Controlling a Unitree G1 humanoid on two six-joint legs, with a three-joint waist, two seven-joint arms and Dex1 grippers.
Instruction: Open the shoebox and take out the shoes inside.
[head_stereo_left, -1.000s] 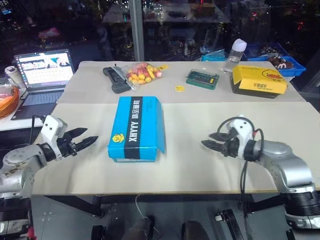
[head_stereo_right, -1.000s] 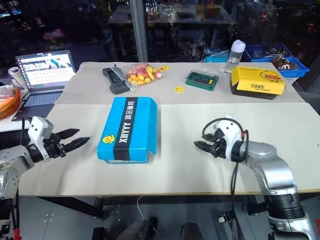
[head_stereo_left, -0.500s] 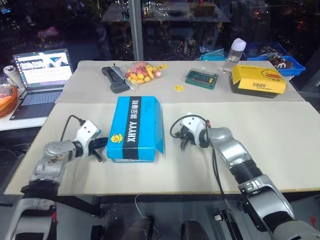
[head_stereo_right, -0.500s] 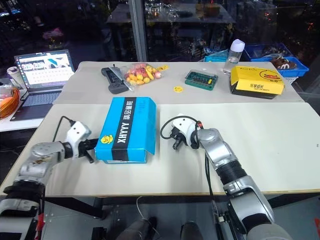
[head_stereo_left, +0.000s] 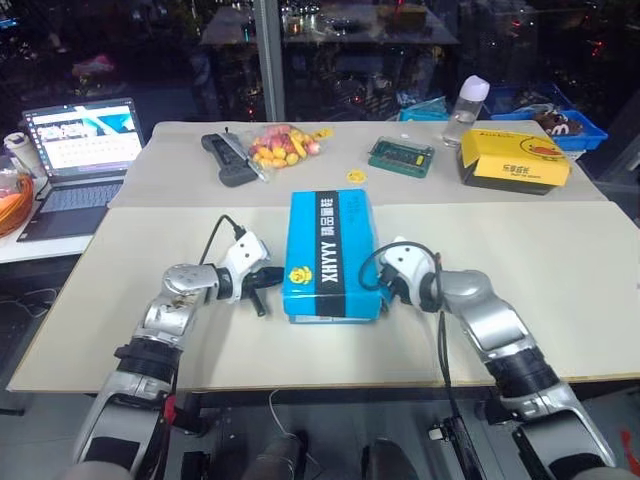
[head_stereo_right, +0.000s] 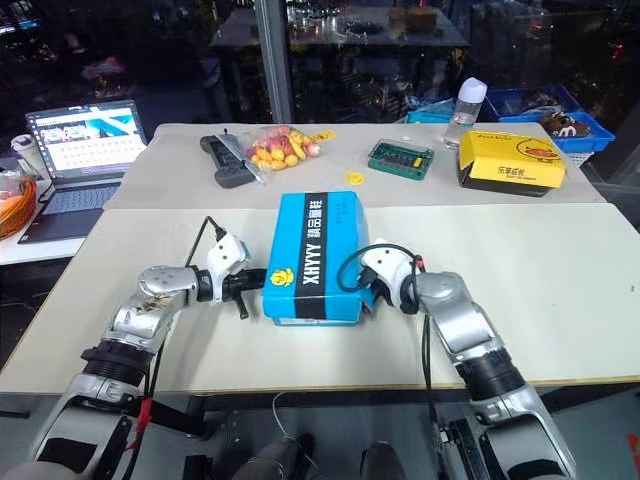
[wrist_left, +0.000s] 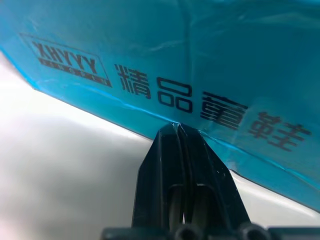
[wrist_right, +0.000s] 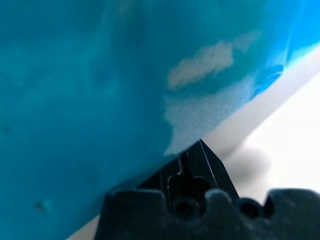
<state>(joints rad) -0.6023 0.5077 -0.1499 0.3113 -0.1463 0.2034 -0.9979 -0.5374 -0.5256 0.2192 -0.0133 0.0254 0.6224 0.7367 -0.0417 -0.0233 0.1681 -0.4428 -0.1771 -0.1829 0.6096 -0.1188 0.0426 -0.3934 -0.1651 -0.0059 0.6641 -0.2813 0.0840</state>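
The blue shoebox (head_stereo_left: 330, 255) lies flat near the middle of the table with its lid down, the black "XHYYY" stripe running along the top. The shoes are hidden inside it. My left gripper (head_stereo_left: 272, 275) is shut, and its fingertips (wrist_left: 177, 129) press against the lower edge of the box's left side. On the opposite side my right gripper (head_stereo_left: 383, 292) is also shut, its tip (wrist_right: 200, 146) against the blue wall near the front corner. Neither gripper holds anything.
At the back left stands an open laptop (head_stereo_left: 85, 150). Along the far table lie a black remote (head_stereo_left: 225, 158), a bag of fruit (head_stereo_left: 278, 148), a green circuit board (head_stereo_left: 402, 155), a bottle (head_stereo_left: 467, 105) and a yellow box (head_stereo_left: 515, 160). A blue bin (head_stereo_left: 565, 120) sits behind it.
Both grippers shut and swung inward from the table's sides to the box's flanks. The box slid to the right and straightened.
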